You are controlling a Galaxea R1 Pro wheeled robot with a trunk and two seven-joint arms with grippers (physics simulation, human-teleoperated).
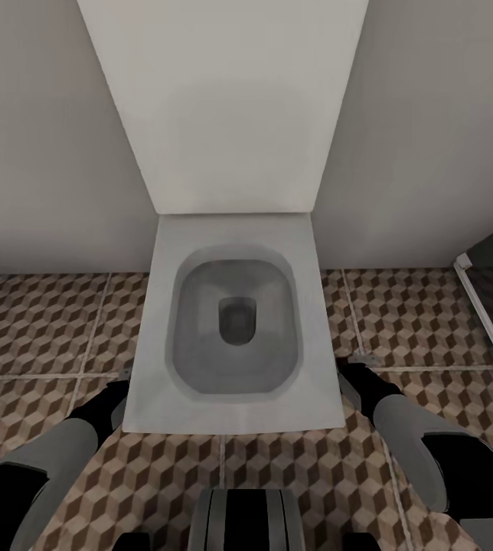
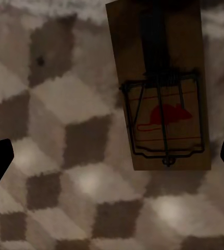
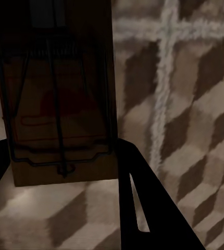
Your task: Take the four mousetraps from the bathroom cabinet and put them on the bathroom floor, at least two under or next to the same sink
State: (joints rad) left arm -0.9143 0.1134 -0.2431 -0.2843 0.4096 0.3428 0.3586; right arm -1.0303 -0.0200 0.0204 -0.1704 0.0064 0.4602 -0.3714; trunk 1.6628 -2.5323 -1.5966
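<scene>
A mousetrap [image 2: 164, 94], a dark-brown board with a wire frame and a red mouse print, lies flat on the cube-patterned bathroom floor [image 2: 65, 156]. My left gripper [image 2: 114, 156] hangs open above the floor, with the trap near its right-hand finger and free of both. My right gripper [image 3: 65, 148] is shut on a second mousetrap [image 3: 60, 104], its dark fingers [image 3: 143, 208] against the board's two sides close above the tiles. In the head view both forearms reach down, one on each side of the toilet. The cabinet and the sink are out of view.
A white square-edged toilet [image 1: 235, 229] with its lid raised stands straight ahead against the pale wall. A white-framed dark panel [image 1: 482, 306] runs along the right. Patterned floor [image 1: 47, 321] lies on both sides of the toilet, and my base [image 1: 246, 520] shows at the bottom.
</scene>
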